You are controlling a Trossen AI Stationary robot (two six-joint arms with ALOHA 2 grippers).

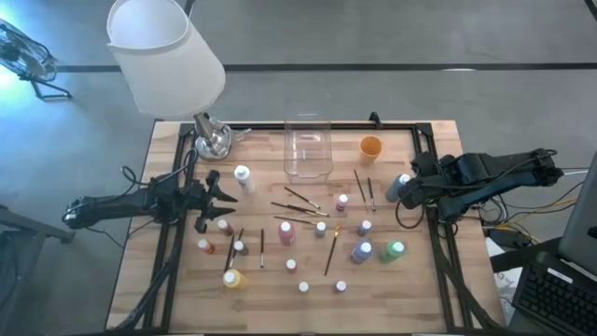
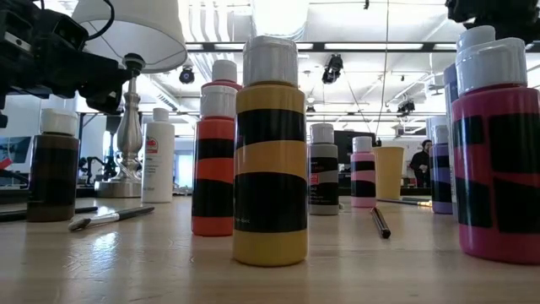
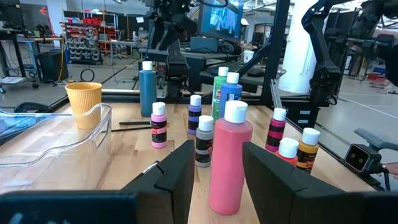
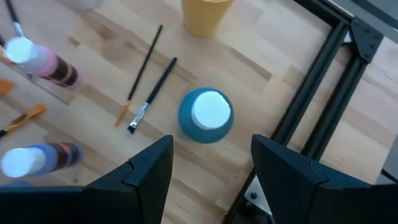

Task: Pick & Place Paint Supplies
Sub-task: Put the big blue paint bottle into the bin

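Note:
Many small white-capped paint bottles [image 1: 322,229] stand upright on the wooden table, and thin dark brushes [image 1: 298,198] lie flat among them. My left gripper [image 1: 216,198] is open and level at the table's left. A tall pink bottle [image 3: 229,158] stands on the table well ahead of its fingers, untouched. My right gripper [image 1: 399,189] hangs open at the right, pointing steeply down. Its fingers [image 4: 149,165] are above a teal bottle [image 4: 206,116] that stands upright near the table's right edge.
A clear plastic box [image 1: 308,149] and a small orange cup [image 1: 370,147] stand at the far middle. A lamp [image 1: 163,56] stands at the far left corner. A black metal frame [image 4: 323,81] runs along the right edge, beside the teal bottle.

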